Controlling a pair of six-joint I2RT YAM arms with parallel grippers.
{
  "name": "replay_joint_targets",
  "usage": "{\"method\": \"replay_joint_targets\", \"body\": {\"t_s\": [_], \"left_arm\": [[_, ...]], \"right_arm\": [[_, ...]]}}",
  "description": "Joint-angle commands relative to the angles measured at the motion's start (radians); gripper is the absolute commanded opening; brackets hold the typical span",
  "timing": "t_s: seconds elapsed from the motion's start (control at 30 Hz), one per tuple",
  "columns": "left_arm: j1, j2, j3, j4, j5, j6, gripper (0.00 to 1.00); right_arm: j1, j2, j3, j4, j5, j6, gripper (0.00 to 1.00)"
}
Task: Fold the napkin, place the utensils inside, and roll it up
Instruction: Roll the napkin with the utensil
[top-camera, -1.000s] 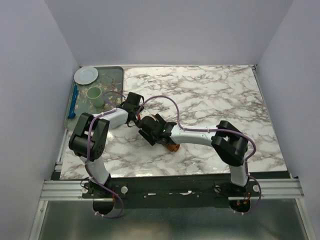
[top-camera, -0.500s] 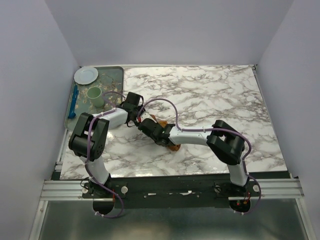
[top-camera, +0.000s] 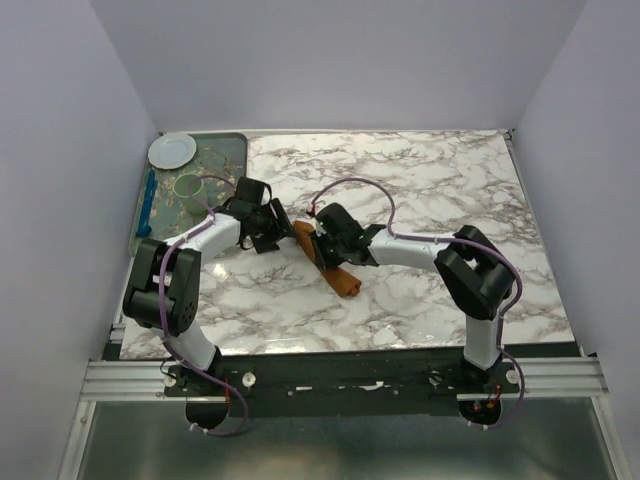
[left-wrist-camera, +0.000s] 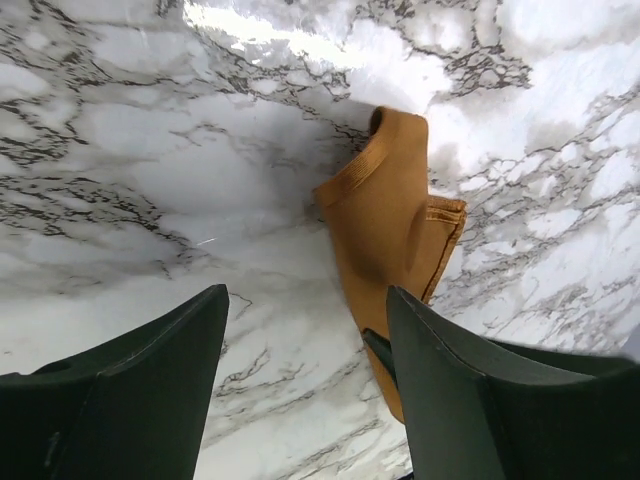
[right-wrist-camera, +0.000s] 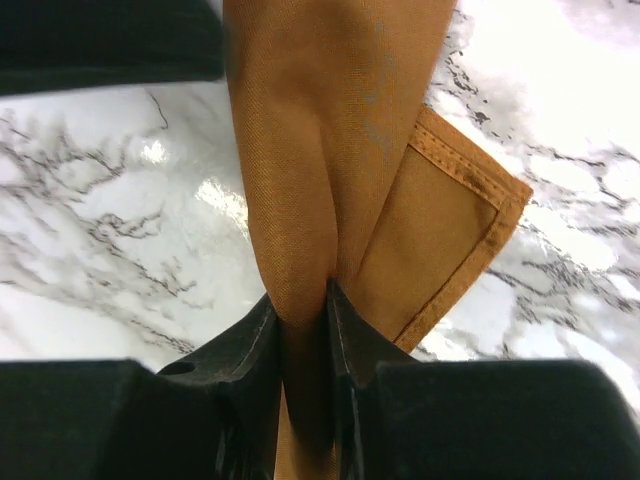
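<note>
The napkin (top-camera: 342, 280) is a rust-orange roll lying slantwise on the marble in the middle of the table. In the right wrist view a fold of the napkin (right-wrist-camera: 330, 120) is pinched between the jaws of my right gripper (right-wrist-camera: 300, 292), which sits over the roll's upper half (top-camera: 326, 248). My left gripper (top-camera: 281, 232) stands open just left of the roll's far end. In its wrist view the gap (left-wrist-camera: 306, 292) holds only bare marble, and the napkin (left-wrist-camera: 390, 210) lies ahead, partly behind the right finger (left-wrist-camera: 470, 390). The utensils are hidden.
A green tray (top-camera: 228, 150) sits at the back left corner with a white plate (top-camera: 172, 150), a pale green cup (top-camera: 188, 186) and a blue utensil (top-camera: 148, 200). Purple cables loop over both arms. Walls close in on three sides.
My left gripper has opened, let go of the napkin and drawn back to the left. My right gripper has shut on the napkin and shifted right and back, uncovering the roll.
</note>
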Motion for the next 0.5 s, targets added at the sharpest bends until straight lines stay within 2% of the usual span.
{"method": "replay_joint_targets", "body": {"t_s": [0.0,0.03,0.13,0.23,0.47], "left_arm": [[0.015,-0.051,-0.012,-0.034,-0.003,0.025,0.74],[0.015,-0.05,-0.015,-0.028,0.005,0.016,0.74],[0.005,-0.031,-0.023,0.014,0.057,-0.021,0.76],[-0.024,-0.011,-0.009,0.024,0.056,-0.032,0.77],[-0.087,0.077,0.051,0.044,0.04,-0.069,0.79]], "right_arm": [[-0.144,0.007,-0.089,0.108,-0.45,0.13,0.29],[-0.163,0.027,-0.095,0.149,-0.56,0.162,0.29],[-0.229,0.067,-0.112,0.23,-0.749,0.225,0.29],[-0.272,0.123,-0.112,0.278,-0.876,0.265,0.28],[-0.335,0.206,-0.167,0.458,-1.032,0.38,0.28]]}}
